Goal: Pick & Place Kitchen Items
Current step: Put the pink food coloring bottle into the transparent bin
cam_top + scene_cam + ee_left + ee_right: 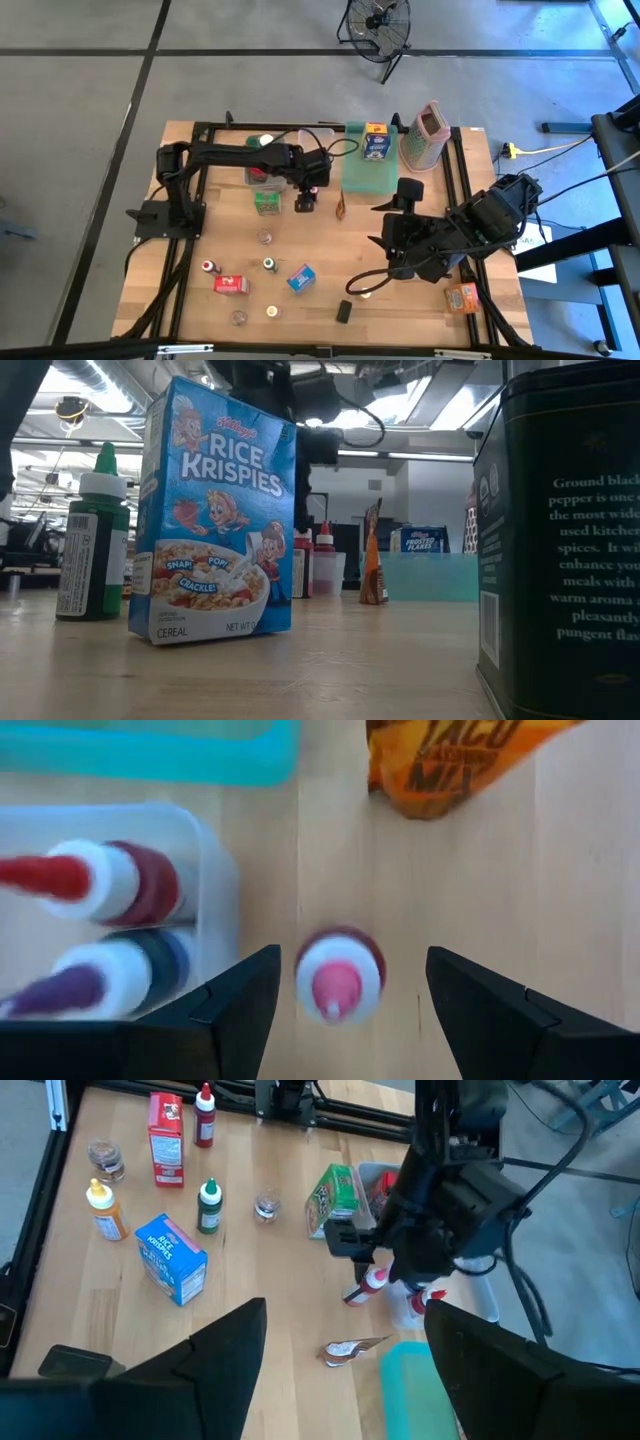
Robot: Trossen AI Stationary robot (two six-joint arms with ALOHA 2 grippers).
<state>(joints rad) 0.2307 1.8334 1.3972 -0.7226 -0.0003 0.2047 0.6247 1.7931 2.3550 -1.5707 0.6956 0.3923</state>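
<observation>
Pink-capped bottle (338,977) stands upright on the desk (320,250), nozzle up, between the fingers of the left gripper (345,1005).

Seen from above, its long axis runs straight up from the wood, and the left gripper's jaws are spread wide on either side of it, not touching. Just beside it sits a clear bin (205,870) holding two more bottles, one red-tipped (70,880) and one purple-tipped (90,982). A taco seasoning packet (450,760) lies near on the other side, with the teal tray (150,750) beyond. The right gripper (345,1370) hangs over the desk's right half, jaws wide apart and empty. A Rice Krispies box (301,277) and a green-capped bottle (269,264) stand close together toward the front.
</observation>
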